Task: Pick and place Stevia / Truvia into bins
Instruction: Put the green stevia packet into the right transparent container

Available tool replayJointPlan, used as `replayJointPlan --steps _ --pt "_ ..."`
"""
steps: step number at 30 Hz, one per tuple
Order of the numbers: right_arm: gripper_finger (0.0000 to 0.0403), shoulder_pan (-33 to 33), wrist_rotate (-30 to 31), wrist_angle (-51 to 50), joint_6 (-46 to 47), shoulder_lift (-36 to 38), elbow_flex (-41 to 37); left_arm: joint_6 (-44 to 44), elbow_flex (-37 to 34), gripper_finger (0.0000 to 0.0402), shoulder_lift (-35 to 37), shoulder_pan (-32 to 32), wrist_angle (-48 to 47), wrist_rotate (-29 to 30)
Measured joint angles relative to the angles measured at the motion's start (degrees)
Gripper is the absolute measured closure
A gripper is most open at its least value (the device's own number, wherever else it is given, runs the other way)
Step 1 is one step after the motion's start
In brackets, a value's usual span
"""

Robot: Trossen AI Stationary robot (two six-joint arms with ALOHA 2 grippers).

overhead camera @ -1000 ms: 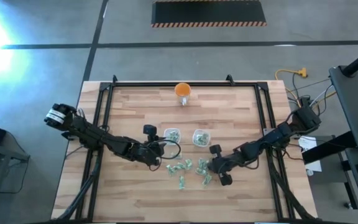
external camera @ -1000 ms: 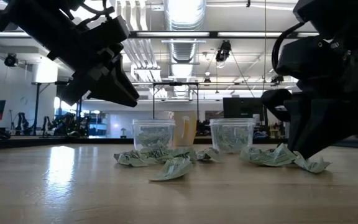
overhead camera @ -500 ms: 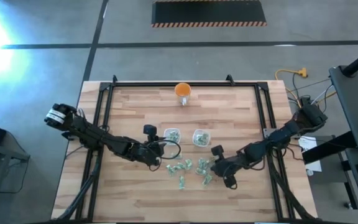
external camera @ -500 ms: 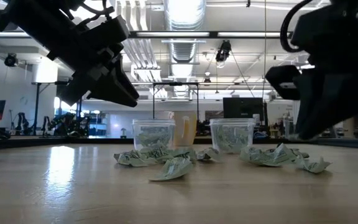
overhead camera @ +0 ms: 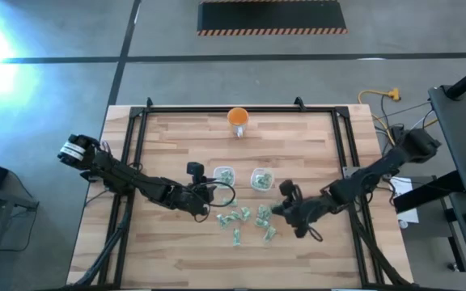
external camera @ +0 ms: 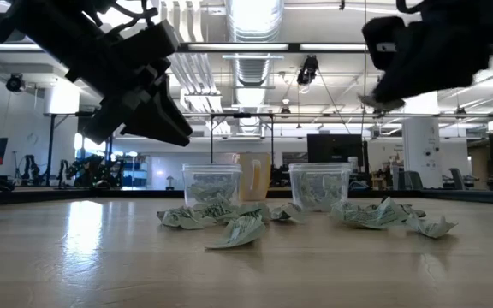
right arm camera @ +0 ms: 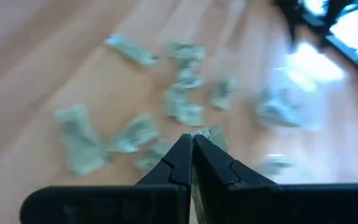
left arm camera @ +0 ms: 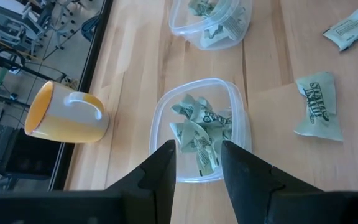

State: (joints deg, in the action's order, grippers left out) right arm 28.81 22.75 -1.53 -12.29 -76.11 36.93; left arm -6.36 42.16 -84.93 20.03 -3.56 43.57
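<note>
Several pale green-and-white Stevia sachets (overhead camera: pixel 245 218) lie flat in a loose heap on the wooden table, near of two clear bins. The left bin (overhead camera: pixel 225 175) and the right bin (overhead camera: pixel 260 179) each stand on the table with sachets inside. My right gripper (external camera: pixel 379 101) is raised above the heap's right side, shut on one sachet (right arm camera: pixel 207 132). My left gripper (left arm camera: pixel 197 163) hovers open, holding nothing, just near and left of the left bin (left arm camera: pixel 201 127). In the low view it hangs at the left (external camera: pixel 157 120). My right gripper pinches one sachet between its two fingertips (right arm camera: pixel 185 149). Only a small pale edge of the sachet (right arm camera: pixel 211 132) shows past the tips. The sachet is lifted clear of the table and juts out a little below the fingers (external camera: pixel 375 100).
An orange cup (overhead camera: pixel 238 118) stands near the table's far edge, behind the bins. Dark frame rails (overhead camera: pixel 140 129) run along the left, right and far sides. Bare wood lies on the near part of the table (overhead camera: pixel 217 259).
My right gripper has risen from the right side of the heap, from table height to well above the bins' rims, drawing slightly toward the bins. One sachet has come up with it, lifted clear. My left arm has kept still.
</note>
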Motion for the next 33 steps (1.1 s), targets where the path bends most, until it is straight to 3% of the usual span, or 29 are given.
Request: replayJointPlan --steps 8,16,25,33 --pt "0.0395 -11.5 -1.0 3.6 -7.3 3.5 0.0 0.0 0.1 0.0290 0.0 0.0 0.1 0.0" --pt "0.0394 -24.7 -12.6 3.8 -4.4 1.7 0.0 0.0 0.0 0.0290 0.0 0.0 0.0 0.0" --pt "0.0394 -27.2 -15.9 3.8 -2.7 -3.4 0.3 0.0 0.0 0.0290 0.0 0.0 0.0 0.0" --pt "0.0394 -27.1 -15.9 3.7 -1.3 -2.6 0.3 0.0 0.0 0.0290 0.0 0.0 0.0 0.0"
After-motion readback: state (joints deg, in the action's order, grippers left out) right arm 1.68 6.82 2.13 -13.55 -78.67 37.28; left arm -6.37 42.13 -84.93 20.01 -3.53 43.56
